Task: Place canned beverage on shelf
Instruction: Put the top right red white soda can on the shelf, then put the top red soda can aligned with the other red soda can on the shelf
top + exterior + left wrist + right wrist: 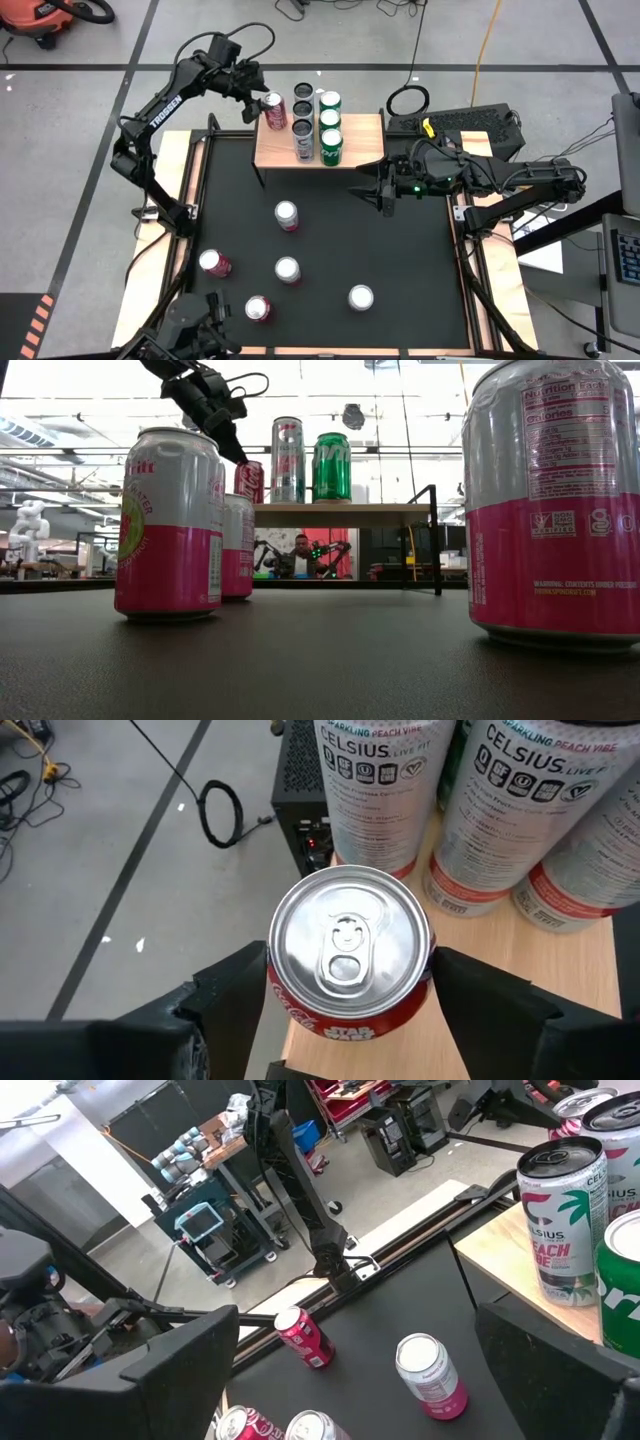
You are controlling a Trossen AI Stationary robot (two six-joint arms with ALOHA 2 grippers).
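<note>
A red cola can stands upright on the left end of the shelf, a light-wood board on black legs at the table's far edge. My left gripper reaches in from the far left and is shut on this can. Tall silver cans and green cans stand in rows to the right of it on the board. My right gripper hangs open above the mat, just right of the shelf's near corner, with nothing between its fingers. My left gripper has the red can's upper wall, just below the rim, between its two fingers, one on each opposite side. The fingers slant down from the far left. The can stands upright with its bottom on the shelf's left end.
Several pink-and-silver cans stand on the black mat: one at the middle, others near the front, and a red one stands toward the left. Light-wood strips run along the mat's sides.
</note>
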